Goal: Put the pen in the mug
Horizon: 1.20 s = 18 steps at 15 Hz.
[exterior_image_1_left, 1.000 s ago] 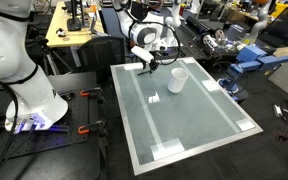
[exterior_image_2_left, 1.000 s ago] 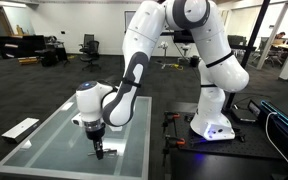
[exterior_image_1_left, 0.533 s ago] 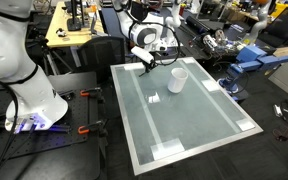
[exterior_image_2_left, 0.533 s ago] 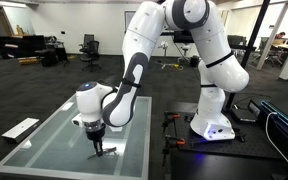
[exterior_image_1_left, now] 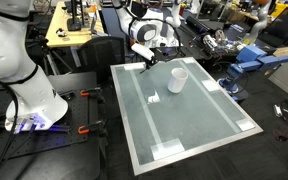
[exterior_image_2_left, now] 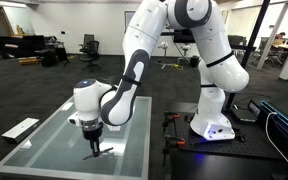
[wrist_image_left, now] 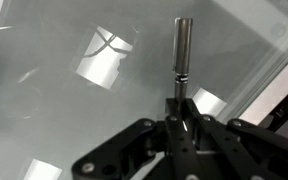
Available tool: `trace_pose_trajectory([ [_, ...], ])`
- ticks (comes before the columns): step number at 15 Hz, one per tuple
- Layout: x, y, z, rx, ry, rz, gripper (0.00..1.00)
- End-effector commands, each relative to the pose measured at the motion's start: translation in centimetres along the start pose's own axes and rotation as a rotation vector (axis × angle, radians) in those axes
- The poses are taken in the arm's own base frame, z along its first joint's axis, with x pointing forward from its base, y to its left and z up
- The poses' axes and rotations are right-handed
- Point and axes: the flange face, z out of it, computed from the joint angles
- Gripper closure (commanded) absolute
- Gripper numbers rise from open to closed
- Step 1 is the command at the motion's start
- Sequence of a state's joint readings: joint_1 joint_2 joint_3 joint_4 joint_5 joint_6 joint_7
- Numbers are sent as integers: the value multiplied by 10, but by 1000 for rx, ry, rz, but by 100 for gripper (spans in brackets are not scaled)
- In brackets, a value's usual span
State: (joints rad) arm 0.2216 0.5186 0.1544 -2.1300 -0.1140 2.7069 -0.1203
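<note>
The pen [wrist_image_left: 182,50] is plainest in the wrist view, a thin dark stick standing straight out past the claw [wrist_image_left: 182,118]. Its middle is pinched between the closed fingers and hidden there. In both exterior views it is small but sticks out past the dark fingertips. No view shows whether either end touches the glass.

In an exterior view the claw [exterior_image_1_left: 145,64] hangs low over the bench [exterior_image_1_left: 194,120] near a corner. The mug [exterior_image_1_left: 177,79] stands upright on the glass close by, apart from the claw, with its open top in view. Only that picture shows the mug.

In an exterior view the arm [exterior_image_2_left: 134,70] bends down in front of its own base and blocks much of the bench's [exterior_image_2_left: 44,150] far side. There the claw [exterior_image_2_left: 94,150] is a dark shape just above the glass with a faint reflection under it.

White tape patches [exterior_image_1_left: 153,98] lie flat on the bench, one between the claw and the near edge, others toward the corners. In the wrist view two patches [wrist_image_left: 102,65] flank the pen, and the bench edge cuts across the upper right corner.

Red-handled clamps [exterior_image_1_left: 84,96] sit at the bench's side. Cluttered desks and chairs [exterior_image_2_left: 89,48] fill the room behind, too blurred to detail.
</note>
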Motion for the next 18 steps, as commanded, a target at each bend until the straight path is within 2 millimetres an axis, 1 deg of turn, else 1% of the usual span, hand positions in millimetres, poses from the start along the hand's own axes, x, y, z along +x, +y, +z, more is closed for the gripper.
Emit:
trace_pose_trajectory([
  [1, 5, -1, -35, -51, 37, -3, 97],
  [7, 13, -1, -83, -112, 96, -38, 97],
  [16, 9, 9, -156, -215, 160, -10, 97],
  [17, 7, 7, -161, -211, 161, -17, 97],
  [18, 19, 12, -145, -192, 172, -24, 97],
])
